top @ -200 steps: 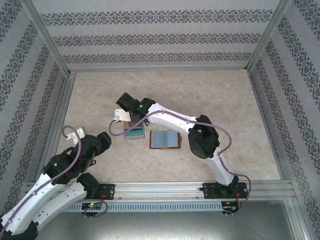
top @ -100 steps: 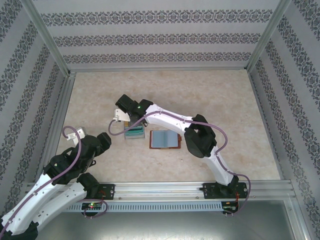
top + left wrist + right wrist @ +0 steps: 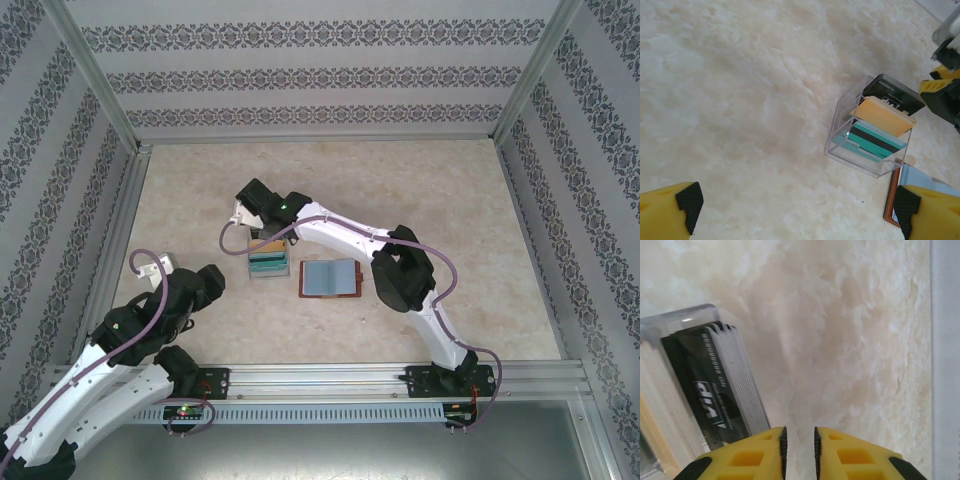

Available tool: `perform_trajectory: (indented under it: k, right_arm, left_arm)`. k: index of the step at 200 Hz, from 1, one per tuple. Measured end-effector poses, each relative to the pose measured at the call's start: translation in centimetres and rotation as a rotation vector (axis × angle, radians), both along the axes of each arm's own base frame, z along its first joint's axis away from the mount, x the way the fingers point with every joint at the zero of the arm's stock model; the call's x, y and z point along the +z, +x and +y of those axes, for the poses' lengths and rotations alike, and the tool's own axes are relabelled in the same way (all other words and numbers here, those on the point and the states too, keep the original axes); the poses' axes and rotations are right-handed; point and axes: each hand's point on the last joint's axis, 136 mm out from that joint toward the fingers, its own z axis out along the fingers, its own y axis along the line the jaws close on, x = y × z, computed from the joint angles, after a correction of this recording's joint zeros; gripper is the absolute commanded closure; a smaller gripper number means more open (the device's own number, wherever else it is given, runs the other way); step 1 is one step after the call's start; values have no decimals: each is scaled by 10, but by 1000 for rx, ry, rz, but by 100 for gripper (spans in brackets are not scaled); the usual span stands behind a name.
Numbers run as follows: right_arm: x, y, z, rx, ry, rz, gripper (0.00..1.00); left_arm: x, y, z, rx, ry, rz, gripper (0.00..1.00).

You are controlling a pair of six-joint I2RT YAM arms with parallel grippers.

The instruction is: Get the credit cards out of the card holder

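Observation:
The card holder lies spread open on the table, brown-rimmed and pale blue-grey inside; its corner shows in the left wrist view. I cannot tell the credit cards apart from that blue-grey lining. My right gripper hangs over the far end of the clear tray, left of the card holder. Its jaws stand a narrow gap apart with bare table between them. My left gripper is wide open near the table's left front, its pads far apart and nothing between them.
A clear plastic tray stands just left of the card holder, holding dark cards, teal cards and tan cards between them. Patterned walls and metal rails enclose the table.
My right gripper has moved slightly away from the tray toward the far side, and its jaws have parted from shut to a narrow gap. The left arm has barely moved.

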Motion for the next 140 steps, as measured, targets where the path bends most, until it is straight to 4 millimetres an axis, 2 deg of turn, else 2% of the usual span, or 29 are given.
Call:
perform_trajectory:
  k: [19,43,67,82,95,109,127,140]
  right_arm:
    - [5,-1,-10,-53,57,34,75]
    - [24,-10,-33,-150,185,102,76]
    - [49,-21,-69,-282,355,172,72]
    - [56,-31,-92,-363,449,218,73]
    - [53,-40,-114,-444,518,263,73]
    - [42,-51,-135,-537,567,318,74]
    - [18,-69,-159,-668,602,399,77]
    - [0,-81,-172,-752,618,455,80]
  left_arm:
    - [-3,5,-9,-33,6,17,0]
    - [-10,16,-28,-101,14,57,0]
    - [-19,27,-53,-183,2,100,2]
    - [-23,36,-71,-237,-19,117,2]
    - [-27,43,-85,-275,-41,129,3]
    - [-30,51,-100,-315,-62,141,3]
    - [-31,62,-123,-369,-99,155,5]
    - [-34,71,-140,-407,-129,170,12]
